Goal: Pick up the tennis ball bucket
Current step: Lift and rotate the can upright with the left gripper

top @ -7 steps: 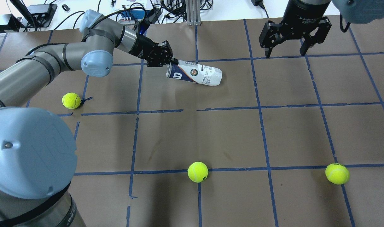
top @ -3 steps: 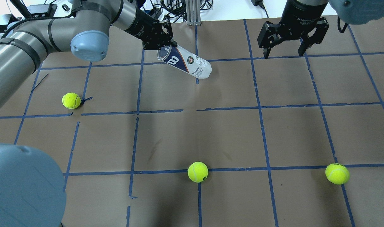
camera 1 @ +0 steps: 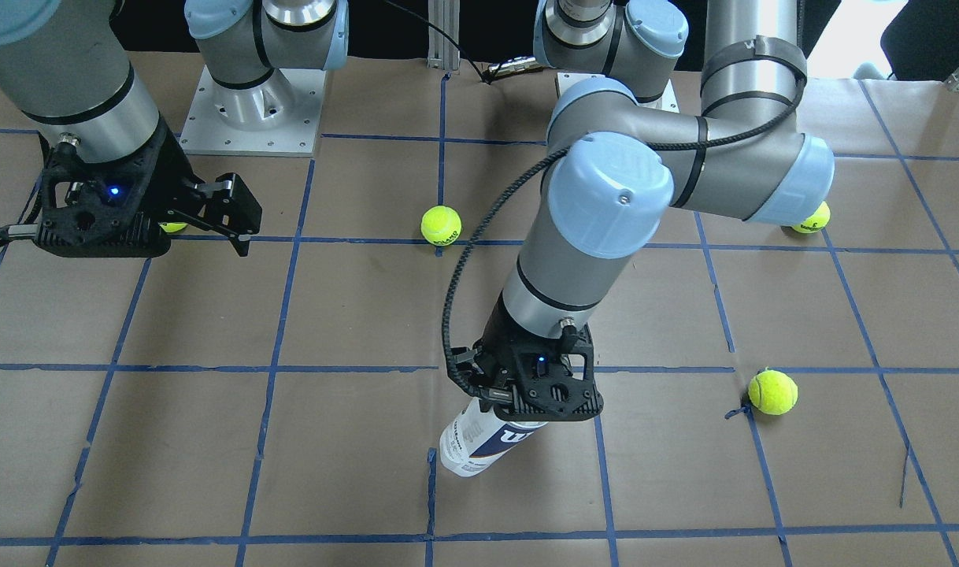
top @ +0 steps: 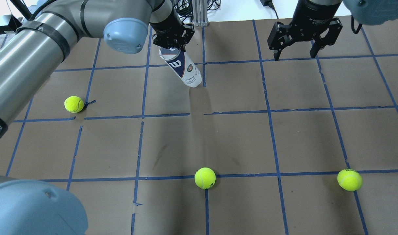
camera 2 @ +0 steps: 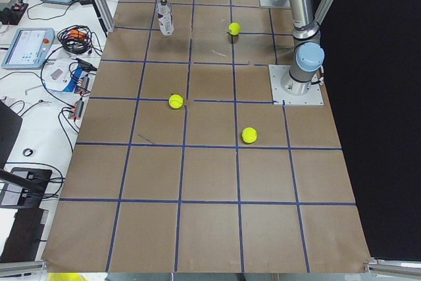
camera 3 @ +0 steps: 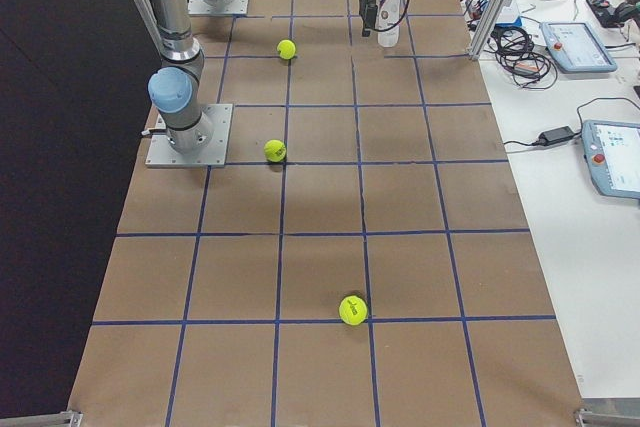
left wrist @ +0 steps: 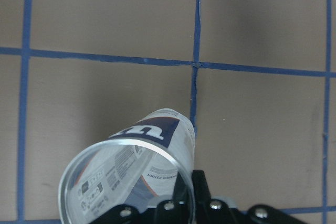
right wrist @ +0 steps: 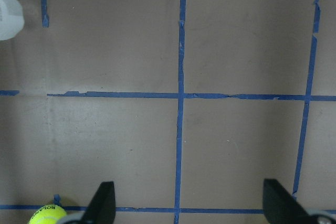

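The tennis ball bucket (top: 182, 69) is a clear can with a white and navy "W" label. It hangs steeply tilted at the far middle of the table, open silver rim up. My left gripper (top: 173, 49) is shut on its rim. The can also shows below the gripper in the front view (camera 1: 479, 445) and in the left wrist view (left wrist: 142, 171), where I look into its empty mouth. I cannot tell whether its lower end touches the table. My right gripper (top: 295, 57) is open and empty, far right, well apart from the can.
Five tennis balls lie on the brown paper: left, near left, near middle (top: 205, 178), near right (top: 349, 179) and one further right. Cables and boxes lie beyond the table's far edge (top: 218, 20). Blue tape lines grid the table.
My left gripper has risen and turned with the can's rim. The can went from a shallow tilt to hanging steeply. The right gripper has hardly moved.
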`<action>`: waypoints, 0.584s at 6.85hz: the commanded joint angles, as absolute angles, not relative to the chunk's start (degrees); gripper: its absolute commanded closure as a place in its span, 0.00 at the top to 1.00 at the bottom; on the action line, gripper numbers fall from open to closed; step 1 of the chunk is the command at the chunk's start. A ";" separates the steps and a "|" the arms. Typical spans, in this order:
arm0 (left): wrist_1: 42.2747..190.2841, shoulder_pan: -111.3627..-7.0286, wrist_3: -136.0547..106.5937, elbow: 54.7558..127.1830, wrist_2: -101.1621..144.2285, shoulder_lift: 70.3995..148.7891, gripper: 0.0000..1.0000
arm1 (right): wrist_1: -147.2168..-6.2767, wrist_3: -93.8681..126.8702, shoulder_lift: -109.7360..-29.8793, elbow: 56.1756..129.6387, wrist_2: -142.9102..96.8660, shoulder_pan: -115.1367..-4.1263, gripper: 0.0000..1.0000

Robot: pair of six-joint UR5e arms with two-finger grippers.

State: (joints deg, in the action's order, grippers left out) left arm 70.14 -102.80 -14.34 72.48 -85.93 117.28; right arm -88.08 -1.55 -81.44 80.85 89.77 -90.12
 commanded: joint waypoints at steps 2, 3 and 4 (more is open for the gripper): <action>78.23 -106.17 -5.88 66.80 -97.48 120.75 0.05 | -87.89 -1.67 -81.39 81.04 89.74 -90.09 1.00; 78.05 -106.17 -7.19 66.80 -96.60 122.59 0.05 | -87.72 -1.67 -81.30 81.04 89.65 -90.09 1.00; 76.92 -106.26 -7.21 66.54 -96.24 123.22 0.07 | -87.63 -1.76 -81.30 81.04 89.74 -90.00 1.00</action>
